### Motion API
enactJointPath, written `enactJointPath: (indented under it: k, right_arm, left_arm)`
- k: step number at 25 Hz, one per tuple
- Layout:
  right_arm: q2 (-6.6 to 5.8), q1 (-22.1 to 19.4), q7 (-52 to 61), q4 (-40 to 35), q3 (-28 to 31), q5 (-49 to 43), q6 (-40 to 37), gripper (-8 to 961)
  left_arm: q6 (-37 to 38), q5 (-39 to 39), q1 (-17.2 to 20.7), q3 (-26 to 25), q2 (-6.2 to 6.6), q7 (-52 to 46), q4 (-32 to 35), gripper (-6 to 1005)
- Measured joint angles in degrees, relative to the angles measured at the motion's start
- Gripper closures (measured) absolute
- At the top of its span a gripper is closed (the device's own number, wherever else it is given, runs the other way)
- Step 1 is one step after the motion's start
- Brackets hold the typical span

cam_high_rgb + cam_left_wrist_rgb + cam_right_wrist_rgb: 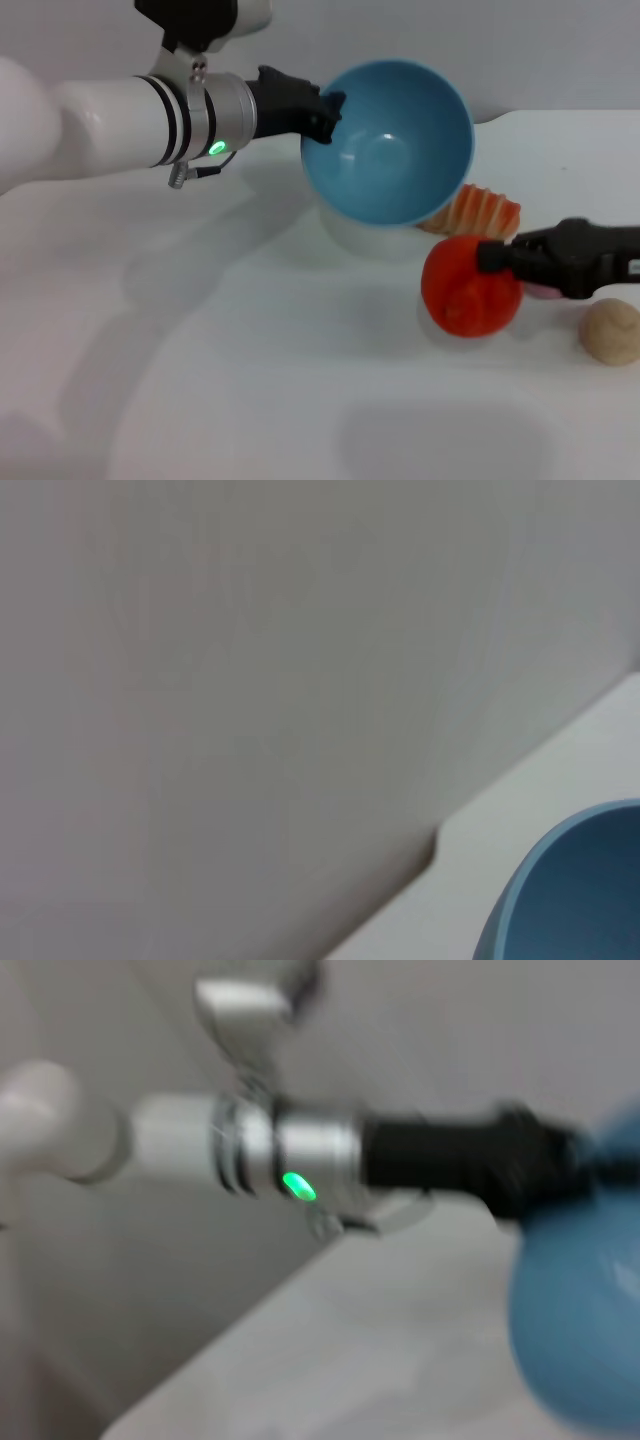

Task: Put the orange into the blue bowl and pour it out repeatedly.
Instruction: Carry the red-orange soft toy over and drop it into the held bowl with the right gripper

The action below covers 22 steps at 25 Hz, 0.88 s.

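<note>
Left claw is seen pinched on the near-left rim of the blue bowl, which is held raised and tipped, its mouth toward the camera and empty. The orange is held above the desk, below and right of the bowl, gripped at its right side by the right claw. Step judged: orange being picked up for reloading. Next move calls for the bowl levelled and the orange lifted over its rim. Striped loaf and beige ball crowd the right; open desk lies left and front
</note>
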Motion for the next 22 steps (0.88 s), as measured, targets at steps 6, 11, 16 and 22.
enactJointPath:
  k: [6,11,16,22]
  right_arm:
    - [-1.54,0.44,1.87,-6.37,2.85,6.19,-6.42,952]
    - [-1.74,1.70,3.70,-9.51,5.14,7.25,-6.61,948]
    - [-2.00,2.49,3.47,-7.66,4.77,6.64,-3.58,925]
    - [-2.07,3.16,1.26,-2.79,3.80,5.34,-1.40,897]
  left_arm:
    - [11.11,0.86,-1.83,-2.09,0.02,-0.39,1.40,1001]
    - [19.37,6.77,-3.16,-1.75,-0.06,-6.82,5.02,1000]
    - [25.43,7.72,-3.09,-0.12,-0.26,-8.90,8.52,1000]
    - [26.88,7.47,-2.74,0.95,-0.36,-9.55,8.90,999]
